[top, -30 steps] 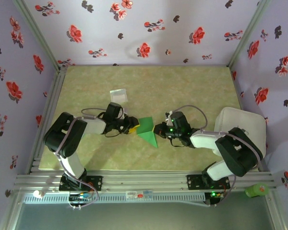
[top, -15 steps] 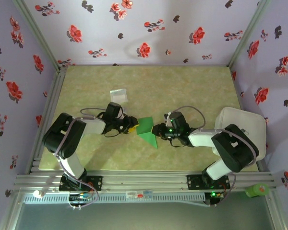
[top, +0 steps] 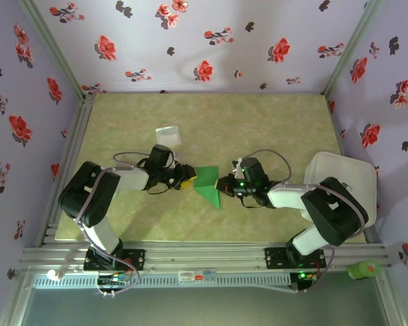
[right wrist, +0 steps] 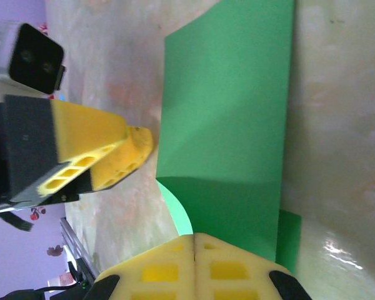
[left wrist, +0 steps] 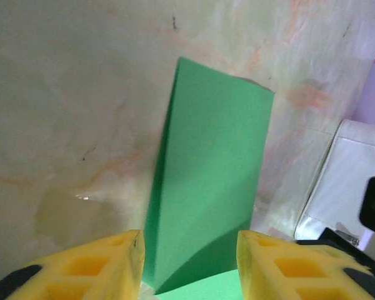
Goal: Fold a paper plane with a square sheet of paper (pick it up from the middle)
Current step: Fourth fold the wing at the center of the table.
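Observation:
The square sheet of paper (top: 207, 185), bright green and folded into a tapering wedge, lies mid-table between both grippers. My left gripper (top: 188, 178) is at its left edge. In the left wrist view that gripper (left wrist: 187, 240) is open, its yellow fingers (left wrist: 106, 262) standing either side of the paper (left wrist: 212, 162) without touching it. My right gripper (top: 224, 183) comes in from the right. In the right wrist view this gripper (right wrist: 194, 237) is shut, and a raised, curling flap of the paper (right wrist: 231, 125) runs into its tips. The left fingers (right wrist: 106, 156) sit just off the paper's left edge.
A small pale square packet (top: 168, 135) lies behind the left arm. A white pad (top: 343, 176) lies at the table's right side, next to the right arm. Floral walls close in the table on three sides, and a metal rail (top: 204, 257) runs along the near edge.
My right gripper has edged a little to the left, and the paper's lower point has shifted slightly left with it. The left arm has barely moved.

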Action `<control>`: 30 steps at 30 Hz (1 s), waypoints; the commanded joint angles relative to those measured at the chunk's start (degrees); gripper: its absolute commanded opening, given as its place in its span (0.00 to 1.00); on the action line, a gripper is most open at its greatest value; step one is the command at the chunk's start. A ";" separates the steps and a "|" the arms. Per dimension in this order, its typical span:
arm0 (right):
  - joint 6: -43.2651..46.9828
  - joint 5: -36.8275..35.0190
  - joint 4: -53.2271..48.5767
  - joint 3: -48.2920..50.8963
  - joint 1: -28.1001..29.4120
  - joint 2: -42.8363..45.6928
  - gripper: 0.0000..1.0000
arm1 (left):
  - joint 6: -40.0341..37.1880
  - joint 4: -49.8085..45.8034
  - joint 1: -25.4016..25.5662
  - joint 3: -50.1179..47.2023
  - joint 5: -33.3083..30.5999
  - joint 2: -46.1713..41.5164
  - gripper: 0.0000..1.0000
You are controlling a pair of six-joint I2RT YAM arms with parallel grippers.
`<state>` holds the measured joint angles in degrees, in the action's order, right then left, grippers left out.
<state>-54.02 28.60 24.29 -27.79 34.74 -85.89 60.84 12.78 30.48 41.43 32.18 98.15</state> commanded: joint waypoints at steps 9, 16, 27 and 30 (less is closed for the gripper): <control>-0.19 1.84 4.80 1.57 -0.88 1.68 0.02 | -1.15 -1.23 -0.30 2.37 3.35 0.61 0.45; -0.69 2.24 6.32 2.17 -0.90 1.58 0.02 | -0.44 -0.73 -0.32 3.37 4.06 2.31 0.45; -1.76 2.59 9.19 3.27 -1.06 1.94 0.02 | -0.72 -2.15 -0.31 3.79 4.29 3.24 0.45; -2.03 2.65 9.71 3.55 -1.08 1.86 0.02 | -0.68 -1.49 -0.31 3.91 4.73 3.35 0.45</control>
<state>-54.81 30.30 31.44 -25.15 34.11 -84.97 60.69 11.51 30.48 43.88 35.22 100.44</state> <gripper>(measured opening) 0.047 0.448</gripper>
